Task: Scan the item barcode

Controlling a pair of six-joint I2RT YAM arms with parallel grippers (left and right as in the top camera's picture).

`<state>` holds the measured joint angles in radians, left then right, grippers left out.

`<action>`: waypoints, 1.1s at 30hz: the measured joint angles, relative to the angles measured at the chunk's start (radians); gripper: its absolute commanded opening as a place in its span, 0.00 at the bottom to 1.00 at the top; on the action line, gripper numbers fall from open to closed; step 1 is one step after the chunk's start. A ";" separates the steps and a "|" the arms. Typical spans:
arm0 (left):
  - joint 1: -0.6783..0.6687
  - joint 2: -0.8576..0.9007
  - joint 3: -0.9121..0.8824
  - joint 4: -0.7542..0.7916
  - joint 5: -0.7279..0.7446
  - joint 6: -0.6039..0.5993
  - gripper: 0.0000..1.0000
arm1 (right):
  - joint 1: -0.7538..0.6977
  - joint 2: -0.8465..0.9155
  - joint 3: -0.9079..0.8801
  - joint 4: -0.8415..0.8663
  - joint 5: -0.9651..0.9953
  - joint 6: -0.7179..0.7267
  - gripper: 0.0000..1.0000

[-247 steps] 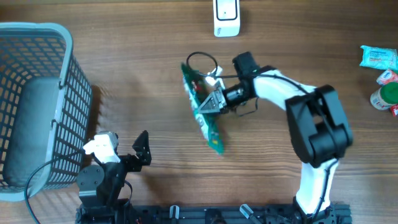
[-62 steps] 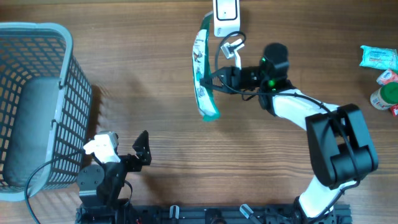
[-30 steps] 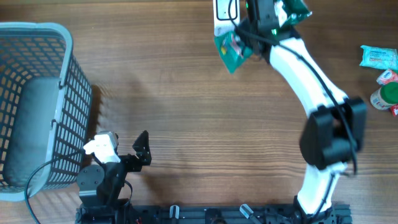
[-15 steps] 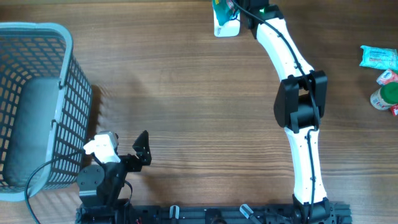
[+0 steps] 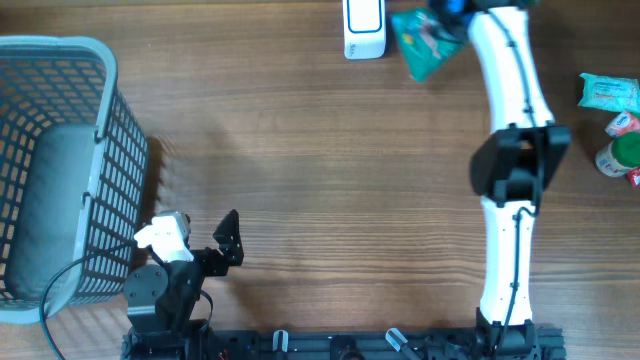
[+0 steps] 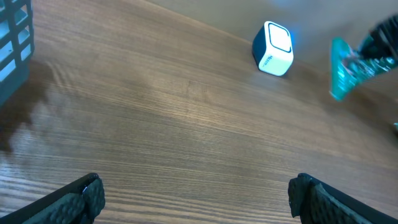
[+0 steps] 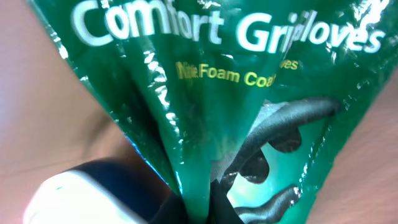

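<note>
When viewed overhead, the glove packet [image 5: 428, 40] is held at upper centre-right, just beside the scanner [image 5: 363, 28]. Left wrist: the left gripper [image 6: 196, 190] is shown spread along the bottom edge. Right wrist: the right gripper [image 7: 198, 208] is pinched on creased film at bottom centre, so a misread could be caused.

This looks like a mock shop checkout set up in a robotics lab. A wood-grain desk [image 5: 300, 150] carries a mesh basket [image 5: 60, 42], a small white scanner [image 5: 363, 28], a glove pack [image 5: 428, 30] and packaged goods [image 5: 608, 92]. A left arm [image 5: 170, 285] and a right arm [image 5: 512, 170] are mounted along the near edge.
</note>
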<state>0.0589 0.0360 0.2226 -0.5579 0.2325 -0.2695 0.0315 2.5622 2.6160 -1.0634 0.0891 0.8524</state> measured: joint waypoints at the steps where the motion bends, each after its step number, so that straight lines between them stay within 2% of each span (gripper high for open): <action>1: 0.000 0.000 0.000 0.000 0.000 0.000 1.00 | -0.052 0.000 -0.007 -0.002 -0.003 -0.088 0.05; 3: 0.000 0.000 0.000 0.000 0.000 0.000 1.00 | -0.143 0.000 -0.011 -0.005 -0.011 -0.335 0.04; 4: 0.000 0.000 0.000 0.000 0.000 0.000 1.00 | -0.190 0.000 -0.015 -0.027 -0.013 -0.506 0.05; 6: 0.000 0.000 0.000 0.000 0.000 0.000 1.00 | -0.243 -0.003 -0.048 -0.062 -0.019 -0.725 0.05; 8: 0.000 0.000 0.000 0.000 0.000 0.000 1.00 | -0.295 -0.003 -0.126 -0.040 -0.043 -0.869 0.05; 10: 0.000 0.000 0.000 0.000 0.000 0.000 1.00 | -0.332 -0.003 -0.204 0.016 -0.081 -0.931 0.07; 11: 0.000 0.000 0.000 0.000 0.000 0.000 1.00 | -0.349 -0.003 -0.238 0.033 -0.089 -0.948 0.18; 12: 0.000 0.000 0.000 0.000 0.000 0.000 1.00 | -0.364 -0.003 -0.268 0.036 -0.087 -0.952 0.46; 13: 0.000 0.000 0.000 0.000 0.000 0.000 1.00 | -0.381 -0.003 -0.294 0.029 -0.068 -0.944 0.80; 14: 0.000 0.000 0.000 0.000 0.000 0.000 1.00 | -0.391 -0.003 -0.303 0.022 -0.040 -0.920 0.95; 15: 0.000 0.000 0.000 0.000 0.000 0.000 1.00 | -0.401 -0.003 -0.304 0.015 -0.013 -0.897 1.00; 18: 0.000 0.000 0.000 0.000 0.000 0.000 1.00 | -0.419 -0.034 -0.306 -0.001 0.047 -0.822 1.00; 21: 0.000 0.000 0.000 0.000 0.000 0.000 1.00 | -0.414 -0.169 -0.312 -0.002 0.009 -0.772 1.00; 25: 0.000 0.000 0.000 0.000 0.000 0.000 1.00 | -0.385 -0.468 -0.312 -0.027 -0.138 -0.715 1.00; 30: 0.000 0.000 0.000 0.000 0.000 0.000 1.00 | -0.336 -0.846 -0.294 -0.138 -0.285 -0.609 1.00; 33: 0.000 0.000 0.000 0.000 0.000 0.000 1.00 | -0.333 -0.981 -0.293 -0.222 -0.345 -0.586 1.00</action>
<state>0.0589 0.0357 0.2226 -0.5583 0.2325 -0.2695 -0.3016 1.5814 2.3226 -1.2854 -0.2558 0.2661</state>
